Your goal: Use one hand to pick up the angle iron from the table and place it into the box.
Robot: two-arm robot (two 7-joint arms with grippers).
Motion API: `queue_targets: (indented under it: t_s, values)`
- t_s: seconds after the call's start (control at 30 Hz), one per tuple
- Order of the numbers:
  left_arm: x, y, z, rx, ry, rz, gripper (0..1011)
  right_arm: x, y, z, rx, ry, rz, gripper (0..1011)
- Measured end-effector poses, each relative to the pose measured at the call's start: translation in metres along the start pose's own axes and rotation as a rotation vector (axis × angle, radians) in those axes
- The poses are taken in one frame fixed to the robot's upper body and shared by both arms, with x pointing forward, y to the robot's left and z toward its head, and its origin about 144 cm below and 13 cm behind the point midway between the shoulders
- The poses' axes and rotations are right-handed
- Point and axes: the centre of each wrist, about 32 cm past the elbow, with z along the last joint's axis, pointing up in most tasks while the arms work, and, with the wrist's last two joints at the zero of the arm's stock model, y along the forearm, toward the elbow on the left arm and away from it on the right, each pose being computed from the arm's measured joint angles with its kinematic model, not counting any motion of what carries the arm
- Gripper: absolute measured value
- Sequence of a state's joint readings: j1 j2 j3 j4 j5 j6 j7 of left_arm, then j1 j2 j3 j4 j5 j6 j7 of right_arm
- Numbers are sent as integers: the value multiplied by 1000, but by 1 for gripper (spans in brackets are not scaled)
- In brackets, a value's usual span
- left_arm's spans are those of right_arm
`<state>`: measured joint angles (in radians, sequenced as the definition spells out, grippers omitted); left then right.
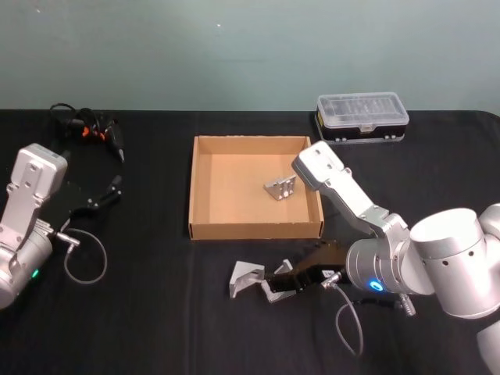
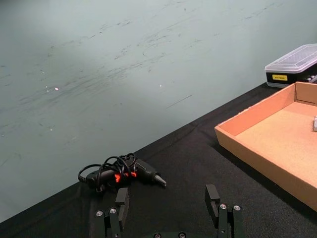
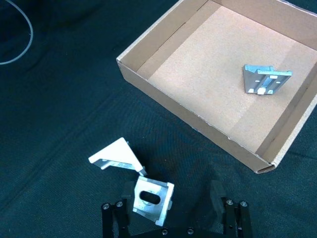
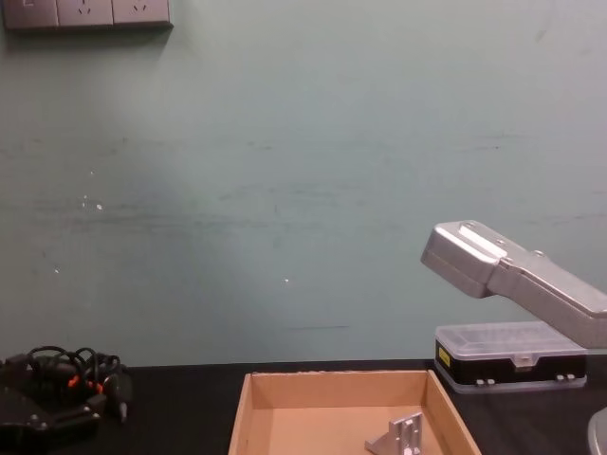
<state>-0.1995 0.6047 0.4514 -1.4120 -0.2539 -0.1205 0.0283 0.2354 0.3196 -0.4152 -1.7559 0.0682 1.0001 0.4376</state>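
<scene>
Three silver angle irons show. One lies inside the tan box (image 1: 205, 228) as an angle iron (image 1: 280, 188), also seen in the right wrist view (image 3: 266, 79) and the chest view (image 4: 398, 438). Two rest on the black table in front of the box: a left angle iron (image 1: 244, 277) (image 3: 116, 156) and a nearer angle iron (image 1: 275, 291) (image 3: 152, 198). My right gripper (image 1: 283, 280) (image 3: 171, 196) is low over the table and open, with the nearer piece between its fingers, against one finger (image 3: 126, 196). My left gripper (image 1: 105, 195) (image 2: 167, 198) is open at the table's left, holding nothing.
A clear-lidded plastic case (image 1: 361, 117) (image 4: 512, 355) stands behind the box at the right. A black tool with orange marks and a coiled cable (image 1: 90, 131) (image 2: 124, 173) lies at the back left. A grey cable loop (image 1: 86, 262) hangs by the left arm.
</scene>
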Motion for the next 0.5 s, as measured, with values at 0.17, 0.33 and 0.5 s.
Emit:
queue_targets:
  t_s: [0.17, 0.33, 0.5]
  values:
    - [0, 0, 0, 0, 0, 0, 1011, 0, 0, 0, 1, -1, 0, 890]
    - [0, 0, 0, 0, 0, 0, 1011, 0, 0, 0, 1, -1, 0, 769]
    - [0, 0, 0, 0, 0, 0, 1011, 0, 0, 0, 1, -2, 0, 594]
